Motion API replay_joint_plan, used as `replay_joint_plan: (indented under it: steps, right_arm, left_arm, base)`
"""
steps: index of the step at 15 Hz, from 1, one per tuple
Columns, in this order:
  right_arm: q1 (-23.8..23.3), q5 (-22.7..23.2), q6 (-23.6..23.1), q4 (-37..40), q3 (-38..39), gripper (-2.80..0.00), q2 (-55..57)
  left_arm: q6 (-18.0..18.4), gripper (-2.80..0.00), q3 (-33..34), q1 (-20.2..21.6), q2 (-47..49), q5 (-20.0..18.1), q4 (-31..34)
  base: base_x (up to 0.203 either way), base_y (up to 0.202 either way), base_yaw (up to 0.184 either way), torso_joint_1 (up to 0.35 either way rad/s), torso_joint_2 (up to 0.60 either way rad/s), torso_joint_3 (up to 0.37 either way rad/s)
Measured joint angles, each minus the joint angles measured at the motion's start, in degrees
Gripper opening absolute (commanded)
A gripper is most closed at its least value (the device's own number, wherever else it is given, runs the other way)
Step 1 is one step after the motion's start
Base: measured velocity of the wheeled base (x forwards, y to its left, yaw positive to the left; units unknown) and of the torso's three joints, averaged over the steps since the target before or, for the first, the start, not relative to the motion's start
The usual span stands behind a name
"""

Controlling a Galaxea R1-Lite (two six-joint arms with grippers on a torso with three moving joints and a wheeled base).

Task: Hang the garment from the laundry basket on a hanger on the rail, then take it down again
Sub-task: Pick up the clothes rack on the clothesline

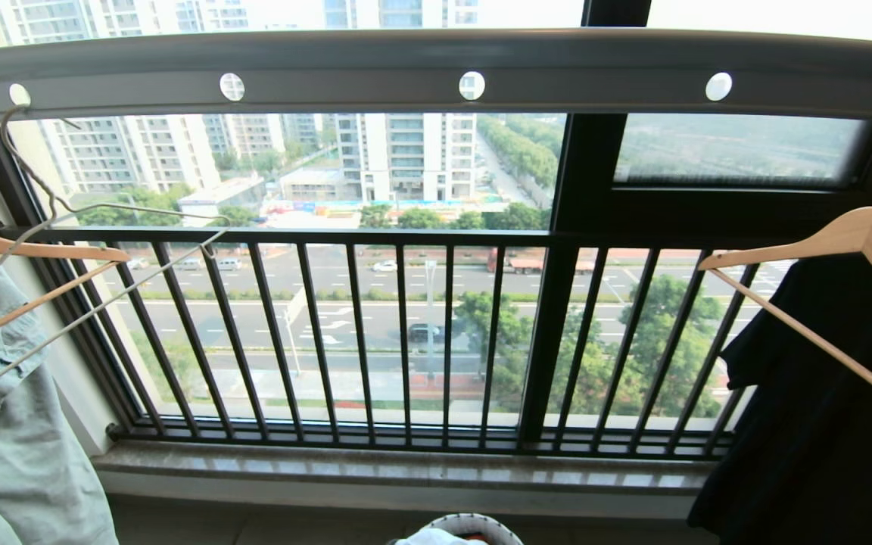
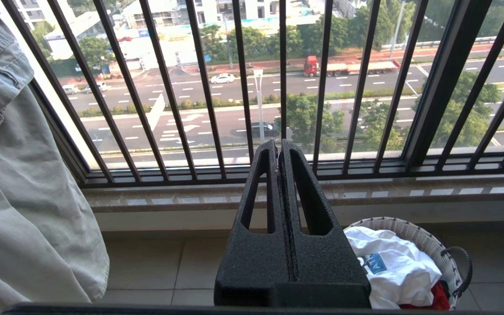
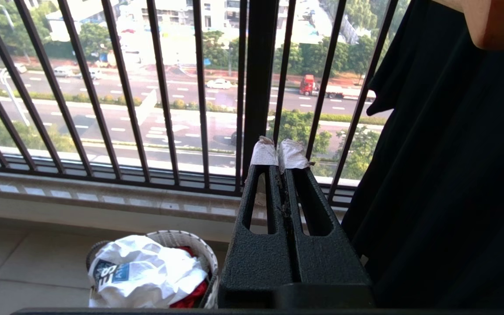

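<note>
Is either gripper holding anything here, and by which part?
Nothing is held. The left gripper and right gripper are both shut on nothing; the white T-shirt lies in the round white woven basket.

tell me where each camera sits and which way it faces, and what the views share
Head view: high, facing the long grey holed metal rail and black barred window railing; no arm shows.
Left wrist view: behind the shut left gripper, facing window and floor.
Right wrist view: behind the shut right gripper, beside a black garment.
Both wrist views share the round white woven basket holding the white T-shirt.
</note>
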Motion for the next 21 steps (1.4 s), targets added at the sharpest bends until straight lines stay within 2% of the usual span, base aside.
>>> replay_joint_plan:
  steps: [13,19,21]
  right_arm:
    - [0.0,0.0,0.0,0.0,0.0,-2.8,0.0]
    - [0.0,0.0,0.0,0.0,0.0,-2.8,0.0]
    - [0.0,0.0,0.0,0.0,0.0,-2.8,0.0]
  left_arm:
    - [0.1,-2.8,0.0,0.0,0.0,0.0,0.0]
    - [-2.4,-2.8,-0.1,0.0,0.0,2.1,0.0]
    - [-2.2,-2.8,-0.1,0.0,0.0,2.2,0.3]
  base:
    - [0.0,0.0,0.0,0.0,0.0,0.0]
    - [0.0,0.0,0.0,0.0,0.0,0.0]
    - [0.0,0.0,0.0,0.0,0.0,0.0]
